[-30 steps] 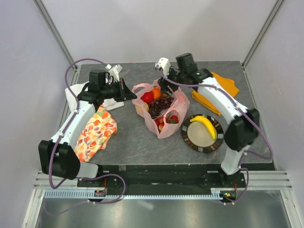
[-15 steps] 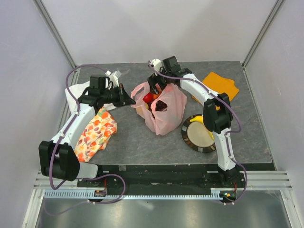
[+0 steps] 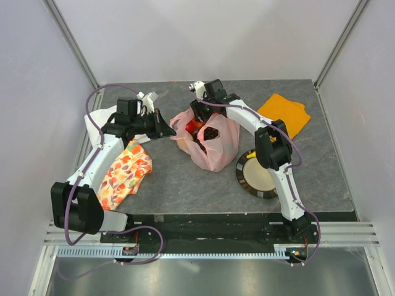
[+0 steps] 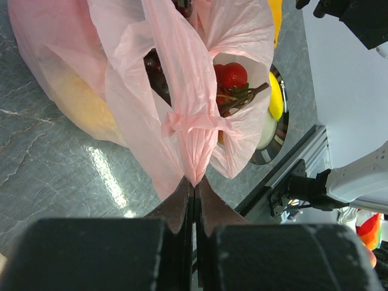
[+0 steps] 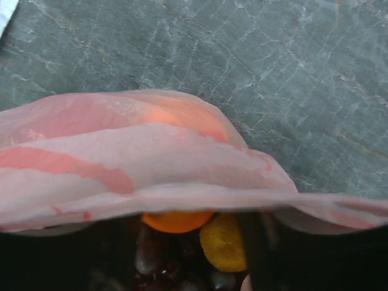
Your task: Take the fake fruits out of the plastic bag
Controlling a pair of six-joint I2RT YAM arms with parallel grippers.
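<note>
The left tool (image 4: 194, 182) was shut tight on a pinched fold of the plastic bag (image 4: 182, 91), at the bag's 9 o'clock side in the top view. The right tool (image 3: 199, 117) was held at the bag's rim at 12 o'clock; it was about two-thirds open and closing. Inside the bag a red berry cluster (image 4: 231, 75), an orange (image 5: 176, 220) and dark grapes (image 5: 151, 257) were seen. The bag was set mid-counter (image 3: 185, 185). A plate (image 3: 241, 179) with a banana (image 4: 276, 97) was set at its 4 o'clock.
</note>
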